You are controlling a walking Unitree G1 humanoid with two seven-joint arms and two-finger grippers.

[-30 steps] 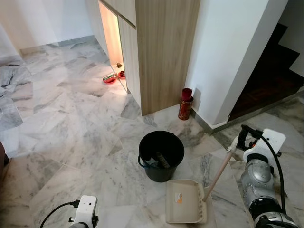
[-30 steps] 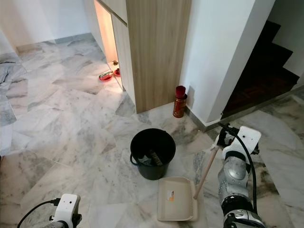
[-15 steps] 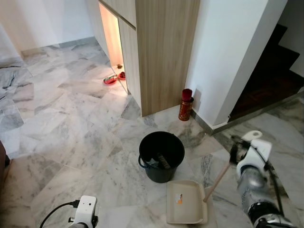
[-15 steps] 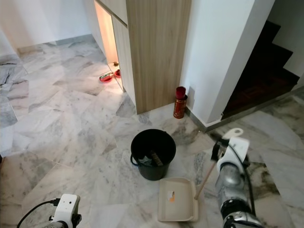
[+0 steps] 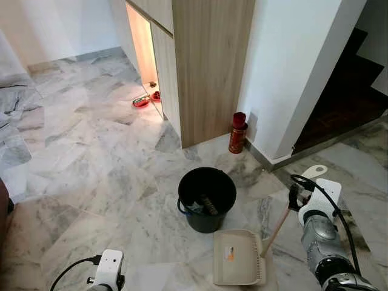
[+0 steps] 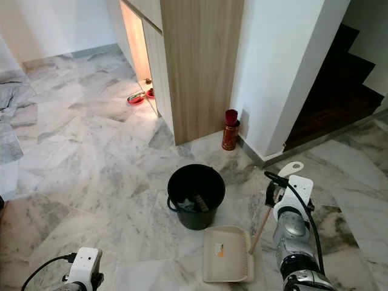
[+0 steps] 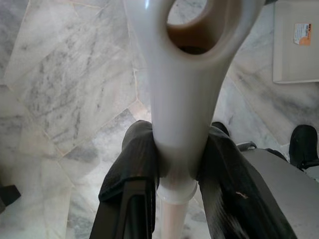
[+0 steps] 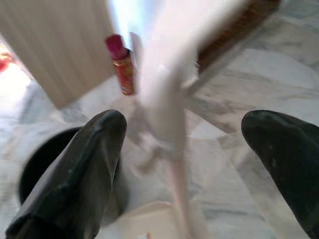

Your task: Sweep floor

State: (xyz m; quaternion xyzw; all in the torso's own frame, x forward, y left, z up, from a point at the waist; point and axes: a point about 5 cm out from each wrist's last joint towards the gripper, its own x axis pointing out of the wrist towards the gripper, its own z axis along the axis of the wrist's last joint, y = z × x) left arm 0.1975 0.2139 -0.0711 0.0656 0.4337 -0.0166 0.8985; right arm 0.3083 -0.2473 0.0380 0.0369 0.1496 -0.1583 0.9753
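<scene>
A beige dustpan lies flat on the marble floor just in front of a black bucket. Its wooden handle slants up to the right and ends in a white tip. My right gripper is at the upper part of that handle. In the right wrist view its fingers stand wide apart, open, with the blurred white handle between them. My left gripper is shut on a white broom handle with a hang hole. The left wrist is low at the near left.
A red can stands at the foot of the white wall. A wooden cabinet rises behind the bucket, with red bowls at its lit opening. Dark stairs lie far right. Open marble floor spreads left.
My right gripper has dropped a little down the dustpan handle, whose white tip now pokes out beyond it. The dustpan and bucket have stayed put.
</scene>
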